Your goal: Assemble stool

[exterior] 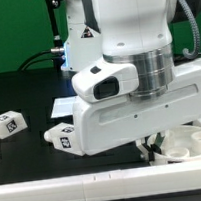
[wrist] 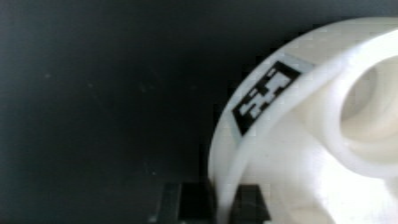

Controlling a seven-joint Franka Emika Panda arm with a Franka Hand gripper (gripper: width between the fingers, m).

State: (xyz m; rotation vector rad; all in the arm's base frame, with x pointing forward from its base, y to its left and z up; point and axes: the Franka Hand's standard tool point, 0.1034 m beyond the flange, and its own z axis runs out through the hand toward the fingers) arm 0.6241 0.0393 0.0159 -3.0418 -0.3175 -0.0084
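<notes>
- While clenched on the seat [wrist: 329, 150] rim, pincer [wrist: 215, 205] pins the disc, likely to position it for legs.
- Seat sits on worktop [exterior: 22, 92], exterior view's lower right, sockets up.
- Leg [exterior: 8, 123] and second leg [exterior: 62, 134] lie loose, toward exterior view's left.
- Arm [exterior: 135, 65] hides the grip in exterior view; wrist view blurred, seat cropped.

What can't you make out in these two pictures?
Exterior view: the arm hides part of the seat and part of one leg.
Wrist view: the seat is blurred and cut off by the picture's edge; whether the gripper grips it is unclear.
</notes>
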